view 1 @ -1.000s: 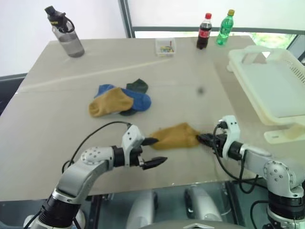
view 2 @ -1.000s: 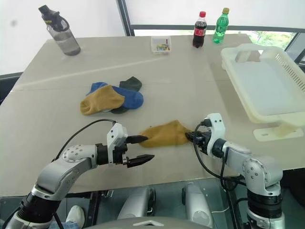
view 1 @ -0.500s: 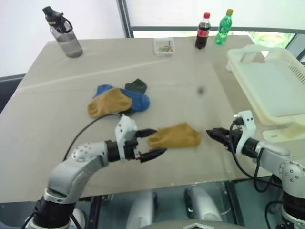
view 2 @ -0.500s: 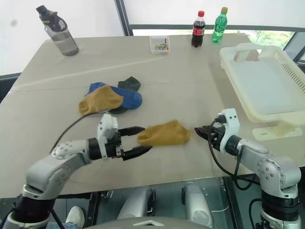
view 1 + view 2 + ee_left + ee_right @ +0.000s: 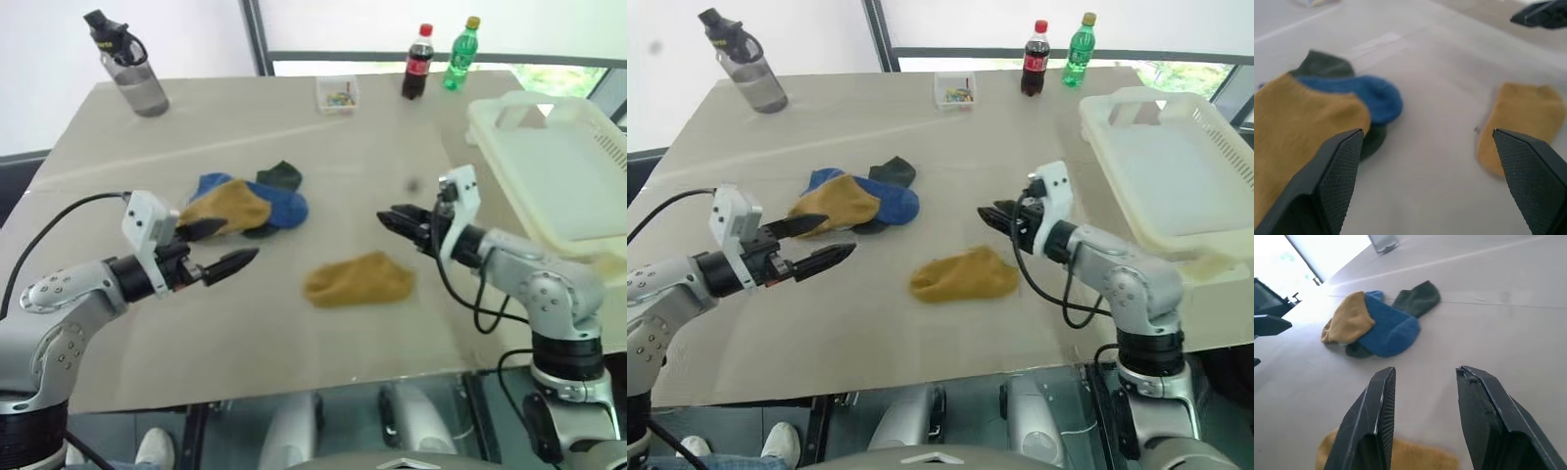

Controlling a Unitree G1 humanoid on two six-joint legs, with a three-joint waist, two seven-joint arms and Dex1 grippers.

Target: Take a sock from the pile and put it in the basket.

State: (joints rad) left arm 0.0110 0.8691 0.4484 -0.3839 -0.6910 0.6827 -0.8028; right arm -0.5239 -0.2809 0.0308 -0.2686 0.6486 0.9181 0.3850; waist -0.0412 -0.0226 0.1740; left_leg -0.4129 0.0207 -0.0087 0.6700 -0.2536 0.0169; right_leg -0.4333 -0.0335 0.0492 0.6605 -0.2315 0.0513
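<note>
Not done: the large cream-white slotted plastic basket (image 5: pixel 588 186) looks empty inside. One mustard-yellow ankle sock (image 5: pixel 359 280) lies flat on the beige desk (image 5: pixel 294 127), apart from the loose pile of yellow, blue and dark green socks (image 5: pixel 247 204), on the pile's basket side. Left hand (image 5: pixel 220 247) released, fingers spread wide, hovering just beside the pile, holding nothing. Right hand (image 5: pixel 400 219) partly parted, empty, above the desk between the lone sock and the basket. Remaining, judged from this: grasp the sock, carry it over, drop it in.
</note>
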